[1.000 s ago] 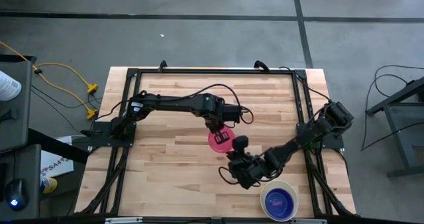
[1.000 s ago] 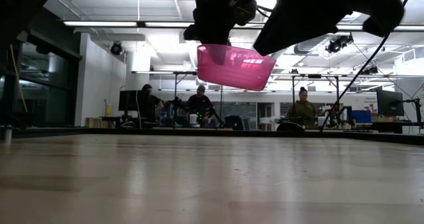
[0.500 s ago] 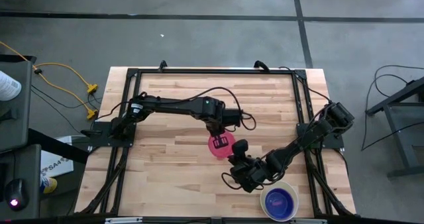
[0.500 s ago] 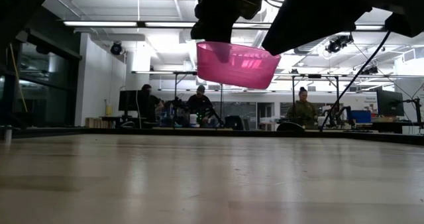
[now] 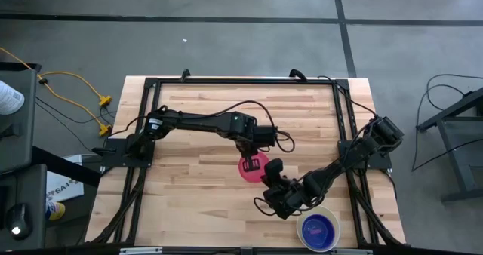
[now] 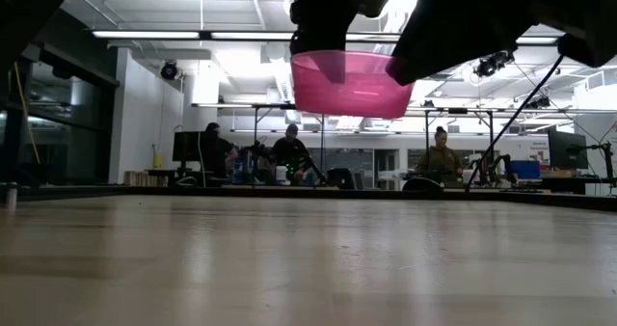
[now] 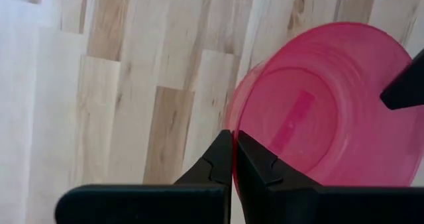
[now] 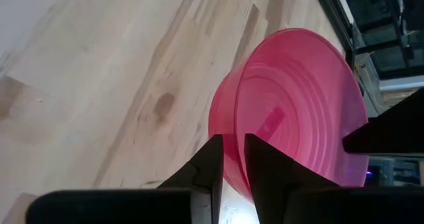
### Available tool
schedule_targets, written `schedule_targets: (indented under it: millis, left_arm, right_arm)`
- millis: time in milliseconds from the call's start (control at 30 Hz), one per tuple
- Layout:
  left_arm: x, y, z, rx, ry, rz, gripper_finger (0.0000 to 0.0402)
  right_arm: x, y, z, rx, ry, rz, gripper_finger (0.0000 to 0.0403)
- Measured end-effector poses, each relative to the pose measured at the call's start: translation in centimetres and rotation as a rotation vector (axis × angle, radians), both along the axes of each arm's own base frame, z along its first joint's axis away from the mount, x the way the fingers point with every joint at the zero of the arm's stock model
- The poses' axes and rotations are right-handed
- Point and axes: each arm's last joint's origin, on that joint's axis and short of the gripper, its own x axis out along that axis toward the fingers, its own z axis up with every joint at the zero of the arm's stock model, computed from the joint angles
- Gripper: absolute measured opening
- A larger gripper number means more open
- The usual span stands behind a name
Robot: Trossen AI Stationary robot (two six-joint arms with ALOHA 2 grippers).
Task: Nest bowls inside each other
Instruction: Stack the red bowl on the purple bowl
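Observation:
A pinkish-red bowl (image 5: 249, 168) hangs above the middle of the table, open side up and about level in the low view (image 6: 352, 83). My left gripper (image 7: 233, 143) is shut on its rim at the far side. My right gripper (image 8: 230, 148) comes in from the near right and is shut on the opposite rim. A white bowl (image 5: 305, 219) stands at the near right edge with a blue bowl (image 5: 318, 229) nested in it. My left gripper pinches the bowl's rim (image 7: 230, 121), one finger outside the wall and one inside. The fingers point steeply down from above. The bowl is lifted clear of the table. My right gripper has the opposite rim (image 8: 225, 128) between its fingers, one outside the wall and one inside. It slants down from the table's near right side.
A black frame rail (image 5: 343, 112) runs round the wooden table top. Both arms cross over the table's middle. In the low view, people sit at desks in the room beyond (image 6: 289, 148).
Both wrists have rolled while staying shut on the bowl. The bowl, which hung tilted with its rim sloping down to one side, now hangs about level. It stays clear of the table.

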Motion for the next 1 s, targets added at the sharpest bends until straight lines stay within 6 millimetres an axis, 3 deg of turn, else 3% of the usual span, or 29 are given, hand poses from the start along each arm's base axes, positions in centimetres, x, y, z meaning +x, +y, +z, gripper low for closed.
schedule_targets:
  millis: [333, 500, 733, 1000]
  left_arm:
    - [0.1, -0.2, 0.1, -0.057, -0.014, -0.020, 0.0001]
    - [0.8, -2.0, 0.4, -0.077, -0.108, -0.176, 0.0001]
    - [0.5, -2.3, 0.3, -0.017, -0.082, -0.159, 0.0001]
    - [0.9, -2.4, 0.6, 0.037, -0.129, -0.240, 0.0041]
  right_arm:
    - [0.2, -0.3, -0.1, 0.029, 0.004, -0.021, 0.0054]
    - [0.9, -1.2, -0.1, 0.154, 0.037, -0.024, 0.0019]
    - [1.0, -1.3, -0.1, 0.150, 0.040, -0.010, 0.0005]
    - [1.1, -1.4, -0.2, 0.158, 0.049, -0.010, 0.0004]
